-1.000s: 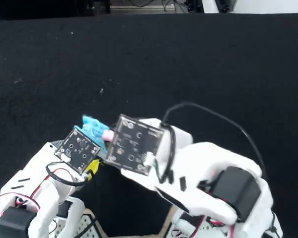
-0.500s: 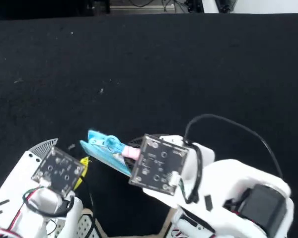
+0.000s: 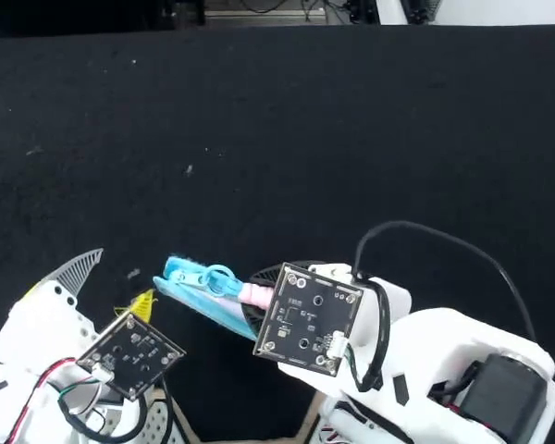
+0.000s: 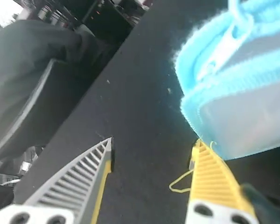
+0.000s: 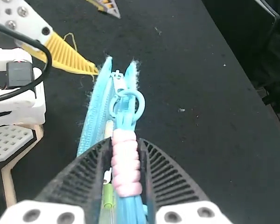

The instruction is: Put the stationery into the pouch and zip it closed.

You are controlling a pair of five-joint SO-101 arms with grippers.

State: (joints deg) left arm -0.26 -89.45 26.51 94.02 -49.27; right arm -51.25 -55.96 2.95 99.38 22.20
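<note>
High view: pouch [image 3: 202, 285] is held up above the table [image 3: 351, 120] near the arms, with the right gripper [image 3: 259, 294] at its pink pull [image 3: 255, 294]. Left gripper [image 3: 111, 285] is just beside the pouch's other end.

Left wrist view: left gripper [image 4: 147, 179] is spread wide and empty, its yellow finger at the pouch [image 4: 238, 93] edge.

Right wrist view: right gripper [image 5: 126, 168] is clamped on the pull [image 5: 125, 163]. A greenish stick [image 5: 109, 196] shows inside the pouch [image 5: 95, 126], so the loading looks done. Cannot tell how far the zip is closed.
</note>
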